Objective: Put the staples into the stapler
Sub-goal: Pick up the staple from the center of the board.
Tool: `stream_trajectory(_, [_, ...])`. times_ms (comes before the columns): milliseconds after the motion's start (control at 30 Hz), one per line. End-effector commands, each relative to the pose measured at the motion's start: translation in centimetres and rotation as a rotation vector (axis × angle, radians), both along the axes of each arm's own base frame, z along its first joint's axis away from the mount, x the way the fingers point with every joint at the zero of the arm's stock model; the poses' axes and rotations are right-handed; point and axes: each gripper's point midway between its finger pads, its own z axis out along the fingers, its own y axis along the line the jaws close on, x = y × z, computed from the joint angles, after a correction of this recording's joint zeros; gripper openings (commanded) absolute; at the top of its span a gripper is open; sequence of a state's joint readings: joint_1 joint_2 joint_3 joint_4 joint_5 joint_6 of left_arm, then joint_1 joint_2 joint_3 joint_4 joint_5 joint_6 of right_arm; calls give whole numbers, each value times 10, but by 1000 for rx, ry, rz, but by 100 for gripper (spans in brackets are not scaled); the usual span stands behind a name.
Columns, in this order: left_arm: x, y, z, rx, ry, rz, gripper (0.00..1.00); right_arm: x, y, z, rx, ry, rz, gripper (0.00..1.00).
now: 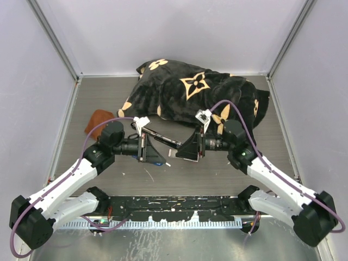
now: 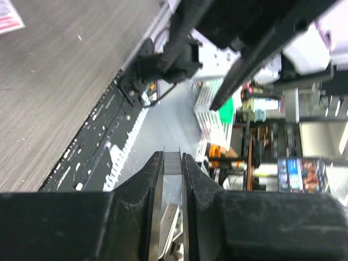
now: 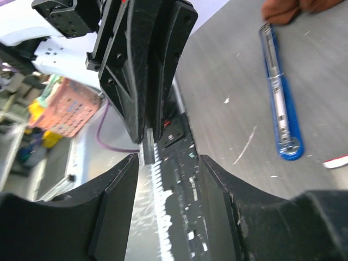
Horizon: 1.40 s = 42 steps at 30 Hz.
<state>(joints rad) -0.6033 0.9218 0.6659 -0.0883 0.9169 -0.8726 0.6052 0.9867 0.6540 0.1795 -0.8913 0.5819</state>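
Observation:
My left gripper (image 2: 173, 156) is shut on a short grey strip of staples (image 2: 173, 163), which pokes out past its fingertips. Seen from the right wrist, the left fingers (image 3: 144, 70) hang from above with the strip (image 3: 147, 149) at their tip. My right gripper (image 3: 168, 160) faces it, open and empty, just short of the strip. Both grippers meet above mid-table (image 1: 169, 154). The white, red-labelled staples box (image 2: 8, 16) (image 3: 337, 161) lies on the table. A blue stapler (image 3: 280, 103) lies flat beside it. A black stapler (image 1: 163, 137) lies behind the grippers.
A black cloth bag with tan flower prints (image 1: 196, 92) fills the back of the table. A brown object (image 1: 98, 120) sits at the left. A black mounting rail (image 1: 174, 204) runs along the near edge. Grey walls close in both sides.

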Motion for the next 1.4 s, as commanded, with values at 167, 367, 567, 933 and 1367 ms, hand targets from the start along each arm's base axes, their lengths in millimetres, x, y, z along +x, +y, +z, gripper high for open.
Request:
stream_trajectory(167, [53, 4, 3, -22, 192, 345, 13, 29, -18, 17, 172, -370, -330, 54])
stream_trajectory(367, [55, 8, 0, -21, 252, 407, 13, 20, 4, 18, 234, -422, -315, 54])
stream_trajectory(567, [55, 12, 1, -34, 286, 437, 12, 9, 15, 19, 303, -430, -274, 52])
stream_trajectory(933, [50, 14, 7, -66, 313, 429, 11, 10, 23, 14, 339, -452, -272, 44])
stream_trajectory(1367, [49, 14, 14, -80, 308, 409, 8, 6, 39, 16, 382, -471, -206, 40])
